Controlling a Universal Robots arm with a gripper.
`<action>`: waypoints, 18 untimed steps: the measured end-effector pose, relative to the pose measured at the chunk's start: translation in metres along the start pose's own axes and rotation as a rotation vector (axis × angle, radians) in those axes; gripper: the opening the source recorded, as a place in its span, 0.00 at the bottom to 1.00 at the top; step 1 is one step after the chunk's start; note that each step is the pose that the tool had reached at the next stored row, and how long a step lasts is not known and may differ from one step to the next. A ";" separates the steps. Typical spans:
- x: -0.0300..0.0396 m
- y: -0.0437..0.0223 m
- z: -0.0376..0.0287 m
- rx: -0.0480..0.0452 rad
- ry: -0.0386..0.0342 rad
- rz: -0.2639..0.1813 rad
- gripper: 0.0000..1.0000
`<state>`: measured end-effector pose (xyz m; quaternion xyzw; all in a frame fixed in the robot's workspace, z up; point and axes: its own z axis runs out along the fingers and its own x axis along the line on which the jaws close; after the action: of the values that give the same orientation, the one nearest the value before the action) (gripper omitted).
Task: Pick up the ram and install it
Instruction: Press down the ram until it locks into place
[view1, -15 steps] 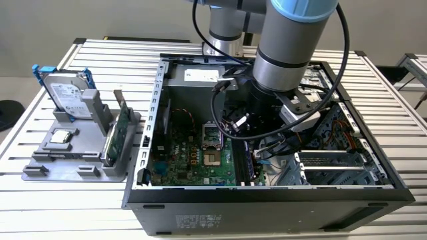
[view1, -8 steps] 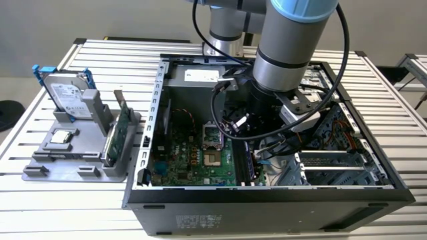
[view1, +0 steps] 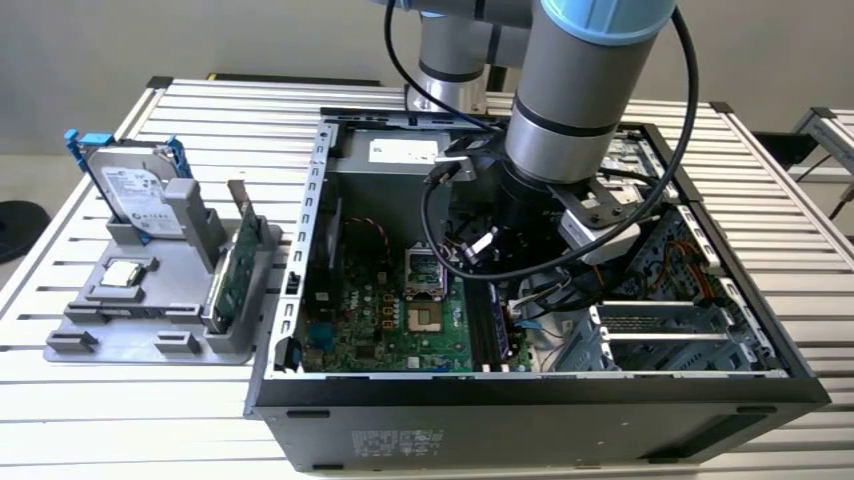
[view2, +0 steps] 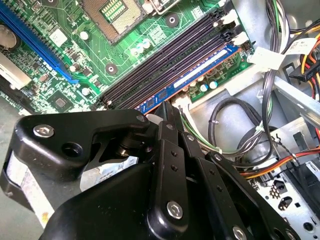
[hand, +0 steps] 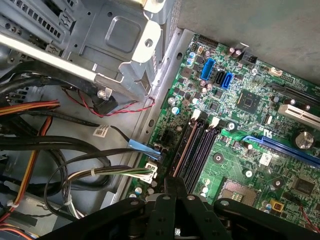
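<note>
Arm reaching steeply down, end effector (view2: 167, 112) low (fingers drawn close together).

A slatted metal table (view1: 160, 420) carries two things directly: an open black computer case (view1: 534, 420), into which the arm's fingers reach, and a grey holder tray (view1: 120, 335) well apart from those fingers, toward the exterior view's left, just beside the case.

An open computer case (view1: 307, 300) lies on the slatted tabletop (view1: 134, 420). Beside it, toward the exterior view's left, a grey holder (view1: 120, 320) carries a silver hard drive (view1: 134, 185) and a green expansion card (view1: 230, 275).
</note>
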<state>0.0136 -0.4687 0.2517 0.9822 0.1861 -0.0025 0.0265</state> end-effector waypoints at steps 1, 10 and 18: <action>0.0000 0.0000 0.0000 0.0000 0.0000 0.000 0.00; -0.0001 0.0000 0.0000 0.0000 0.0000 0.000 0.00; -0.0005 -0.0002 0.0000 0.0000 0.0000 0.000 0.00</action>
<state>0.0130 -0.4687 0.2517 0.9822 0.1861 -0.0025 0.0265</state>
